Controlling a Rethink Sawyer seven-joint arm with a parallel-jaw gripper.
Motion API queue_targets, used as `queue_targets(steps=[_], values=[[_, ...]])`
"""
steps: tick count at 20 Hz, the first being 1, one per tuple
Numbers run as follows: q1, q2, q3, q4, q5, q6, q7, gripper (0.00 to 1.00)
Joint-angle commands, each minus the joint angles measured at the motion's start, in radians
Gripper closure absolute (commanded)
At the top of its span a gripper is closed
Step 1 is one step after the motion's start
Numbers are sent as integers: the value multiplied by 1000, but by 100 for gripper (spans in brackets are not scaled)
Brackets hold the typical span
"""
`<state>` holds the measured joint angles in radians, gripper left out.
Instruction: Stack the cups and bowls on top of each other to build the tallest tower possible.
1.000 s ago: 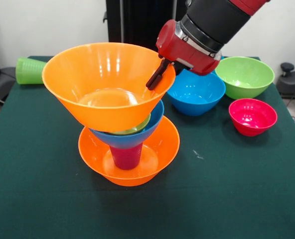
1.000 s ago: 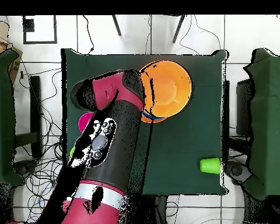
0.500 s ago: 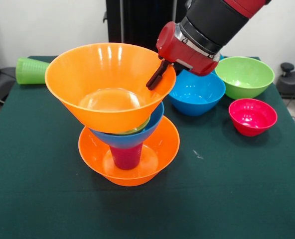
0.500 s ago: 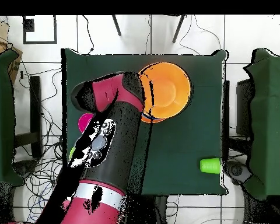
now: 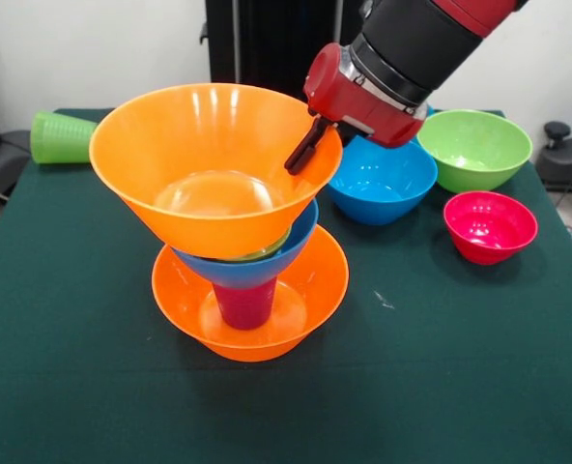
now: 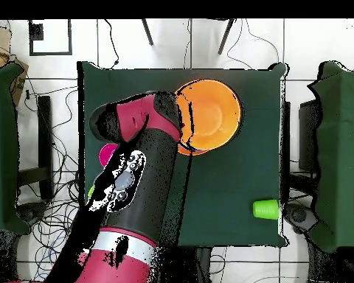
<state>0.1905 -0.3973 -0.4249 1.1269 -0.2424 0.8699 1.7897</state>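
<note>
Orange top bowl (image 5: 214,169) empty, gripper (image 5: 305,155) on rim

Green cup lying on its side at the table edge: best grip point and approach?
Grip the light green cup across its tapered wall, near mid-length, coming straight down from above. It lies on its side on the table, so its rim can't be reached from above, while the round wall is exposed with clear cloth around it. Probably close across the narrower half, so it cannot roll.
</note>
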Motion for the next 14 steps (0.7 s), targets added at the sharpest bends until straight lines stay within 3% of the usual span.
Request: queue_targets(steps=[1,14], values=[[19,15,39,49,-8,-49,180,100],[13,8,46,61,4,-55,176,100]])
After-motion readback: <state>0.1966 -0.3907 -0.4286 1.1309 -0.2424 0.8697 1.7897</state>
